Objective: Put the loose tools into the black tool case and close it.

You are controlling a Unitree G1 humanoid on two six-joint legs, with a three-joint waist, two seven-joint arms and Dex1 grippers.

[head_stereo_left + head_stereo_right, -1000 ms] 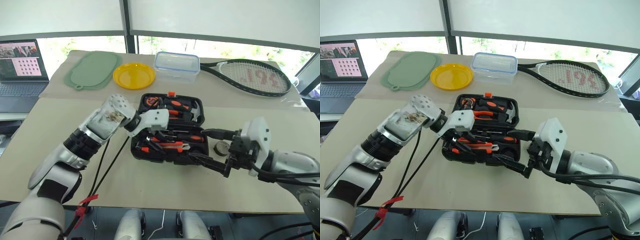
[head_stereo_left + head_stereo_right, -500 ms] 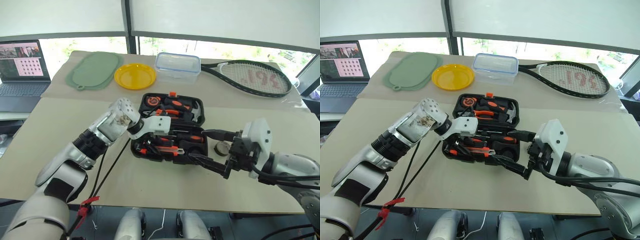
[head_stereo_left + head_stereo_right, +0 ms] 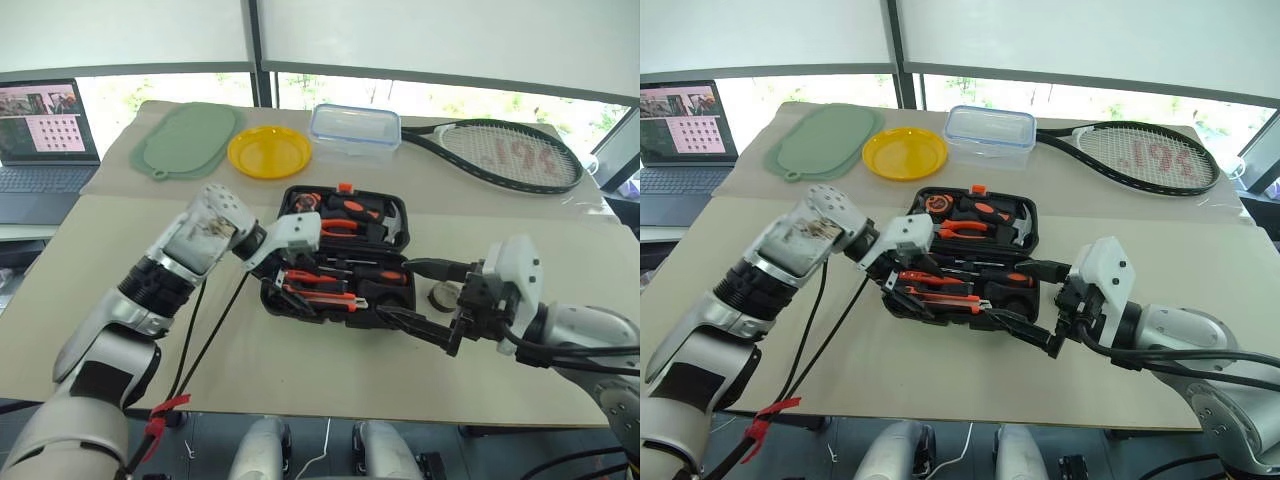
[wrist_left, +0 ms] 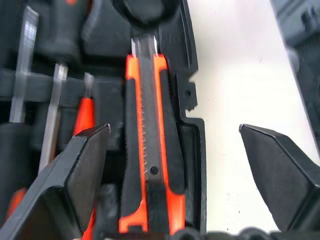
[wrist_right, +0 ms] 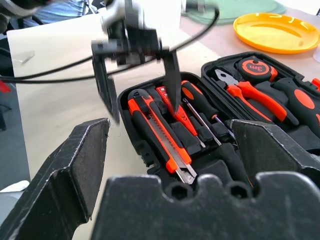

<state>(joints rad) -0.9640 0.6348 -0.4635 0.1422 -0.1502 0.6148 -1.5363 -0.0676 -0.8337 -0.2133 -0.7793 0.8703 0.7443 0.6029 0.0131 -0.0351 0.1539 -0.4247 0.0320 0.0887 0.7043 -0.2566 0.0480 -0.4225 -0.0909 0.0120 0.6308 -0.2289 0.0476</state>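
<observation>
The black tool case (image 3: 340, 262) — moulded matte plastic, hinged — lies open at frame centre. One orange-black utility knife (image 4: 150, 150) sits in its slot (ridged blade exposed), two screwdrivers (image 5: 200, 117) alongside. The left gripper (image 3: 288, 285) hovers spread, empty, above the knife; the right gripper (image 3: 405, 322) is spread too, holding nothing.

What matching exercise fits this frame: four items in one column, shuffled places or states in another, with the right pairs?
Items:
1. utility knife
2. tape roll
3. left gripper
4. yellow plate

Places or states:
A. on the table beside the black tool case
B. open, above the knife
C. lying in its case slot
D. between green mat and clear box

Pairs: 1-C, 2-A, 3-B, 4-D
</observation>
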